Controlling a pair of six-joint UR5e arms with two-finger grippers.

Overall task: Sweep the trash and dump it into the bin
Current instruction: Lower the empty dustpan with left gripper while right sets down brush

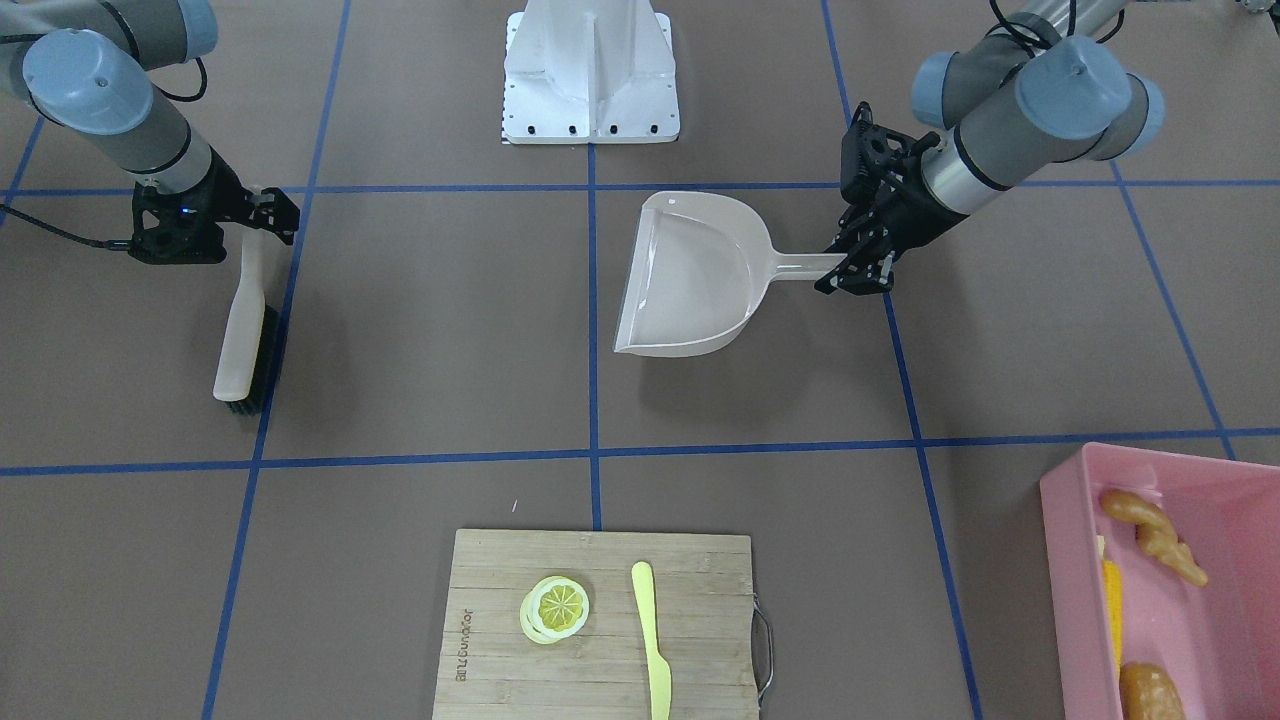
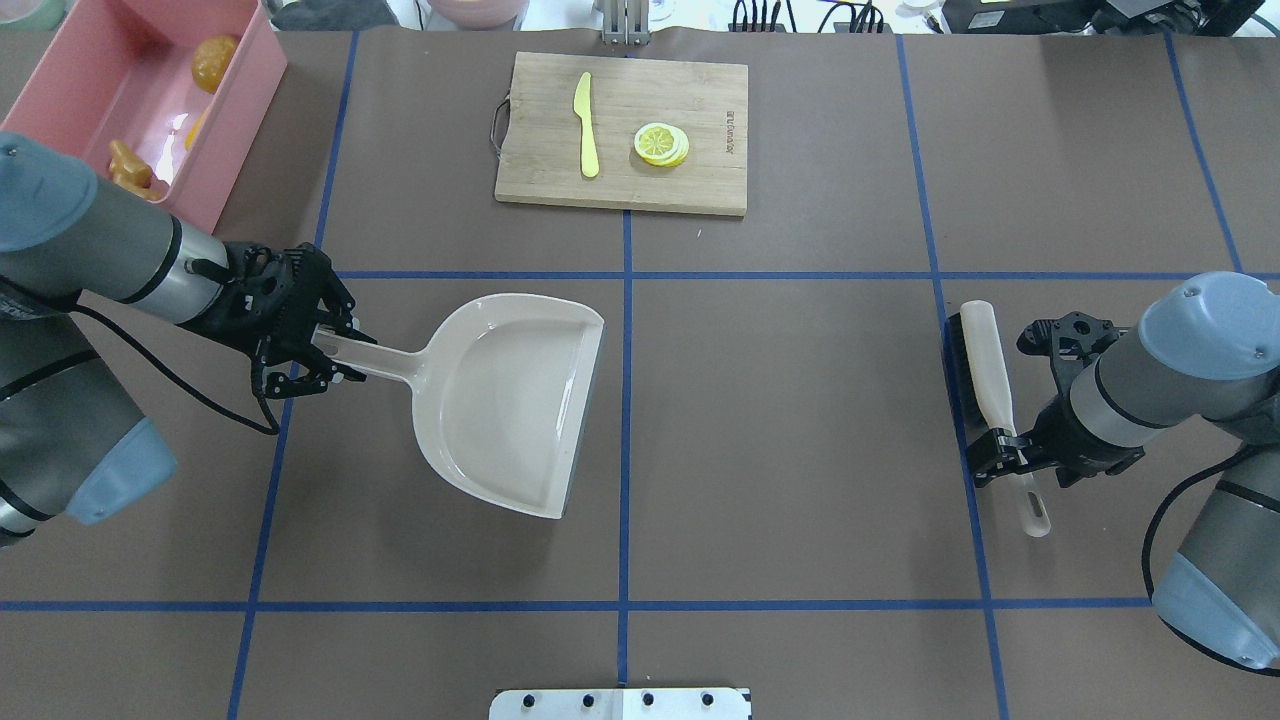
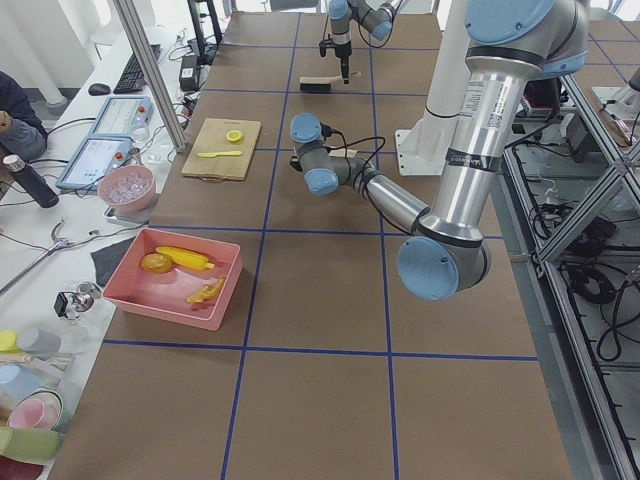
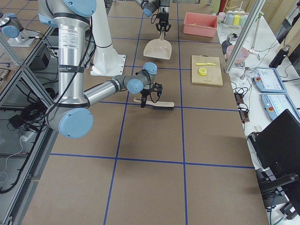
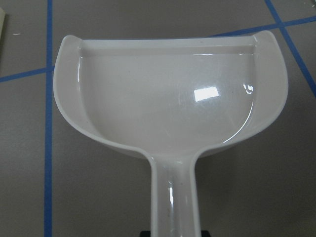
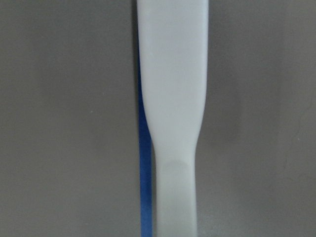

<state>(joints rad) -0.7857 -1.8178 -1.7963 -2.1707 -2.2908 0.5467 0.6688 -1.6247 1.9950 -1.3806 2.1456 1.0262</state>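
The pink bin [image 1: 1072, 575] stands at the table's corner on my left side. It holds the yellow corn cob [image 1: 1112, 600], the tan ginger root [image 1: 1155, 535] and the brown potato-like lump [image 1: 1150, 692]. The bin also shows in the overhead view [image 2: 248, 112]. My left gripper [image 2: 325, 348] is shut on the handle of the beige dustpan [image 2: 510, 400]. The pan is held empty above the table, as the left wrist view [image 5: 168, 98] shows. My right gripper [image 2: 1005, 445] is open above the handle of a brush [image 2: 985, 370], whose bristles rest on the table.
A wooden cutting board [image 2: 705, 95] at the far middle edge bears a yellow lemon slice [image 2: 661, 144] and a pale yellow plastic knife [image 2: 586, 125]. The robot's white base [image 1: 590, 70] stands at the near middle. Blue tape lines cross the brown table.
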